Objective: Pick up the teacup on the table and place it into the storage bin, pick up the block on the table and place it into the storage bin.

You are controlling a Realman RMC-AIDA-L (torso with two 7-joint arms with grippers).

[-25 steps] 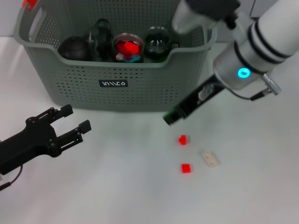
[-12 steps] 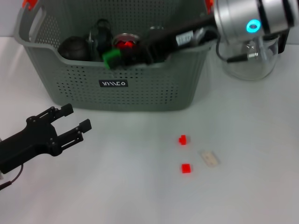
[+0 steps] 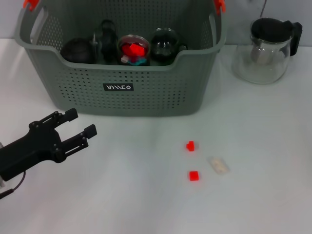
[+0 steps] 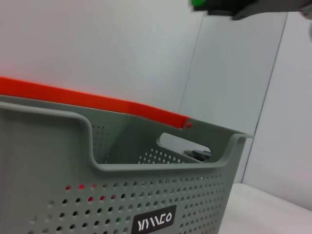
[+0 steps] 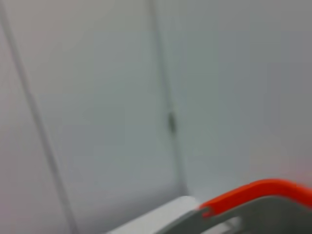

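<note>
The grey perforated storage bin (image 3: 146, 97) stands at the back of the table, and also shows in the left wrist view (image 4: 146, 195) and the right wrist view (image 5: 273, 204). Inside it stand a dark teacup (image 3: 165, 45), a round dark pot (image 3: 78, 49) and a glass cup with red pieces (image 3: 132, 48). Two small red blocks (image 3: 190, 145) (image 3: 194, 176) lie on the table in front of the bin. My left gripper (image 3: 80, 123) hovers open and empty at the lower left. My right gripper (image 4: 214, 6) shows only in the left wrist view, high above the bin, holding a green block.
A glass pot with a black lid (image 3: 265, 48) stands on the table right of the bin. A pale, flat piece (image 3: 219, 165) lies beside the red blocks. The bin's handles carry orange clips (image 3: 30, 4).
My right arm swung from above the red blocks to over the bin, then rose out of the head view, uncovering the glass pot. The left arm has barely moved.
</note>
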